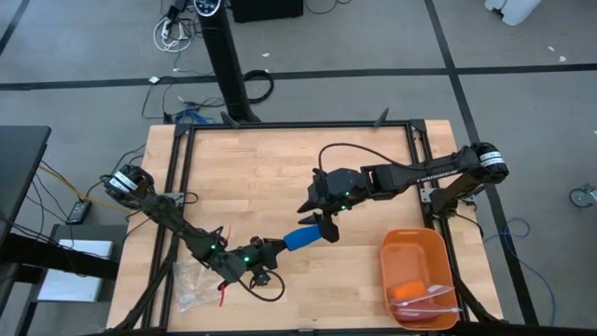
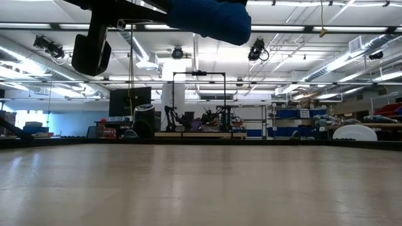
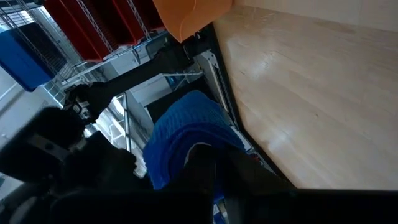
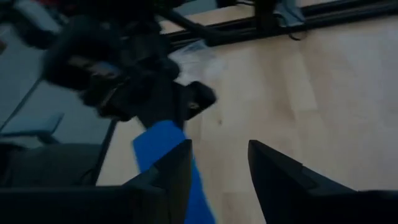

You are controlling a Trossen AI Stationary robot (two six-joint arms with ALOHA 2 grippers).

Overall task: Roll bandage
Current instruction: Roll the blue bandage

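The bandage [image 1: 300,240] is a bright blue short roll, held above the table in front of centre. It also shows in the low view [image 2: 207,19], clear of the tabletop. My left gripper [image 1: 278,246] is shut on the roll's left end. My right gripper [image 1: 317,217] is open at the roll's right end. In the right wrist view [image 4: 217,168] the blue roll [image 4: 163,149] lies beside one finger [image 4: 177,168], partly in the gap. My left gripper pinches the bandage roll at its end nearest that arm [image 3: 186,146] between its two fingers, coming level from the table's left. The rest of the roll sticks out past the fingertips, lifted clear of the table. My right gripper: one finger [image 1: 326,231] is at the roll's free end; I cannot tell whether it touches.
An orange tray [image 1: 396,257] with an orange item stands at the front right. A clear plastic bag [image 1: 191,280] lies at the front left, under my left arm. Black frame rails [image 1: 298,126] run along the table's edges. Bare wood lies toward the far side.
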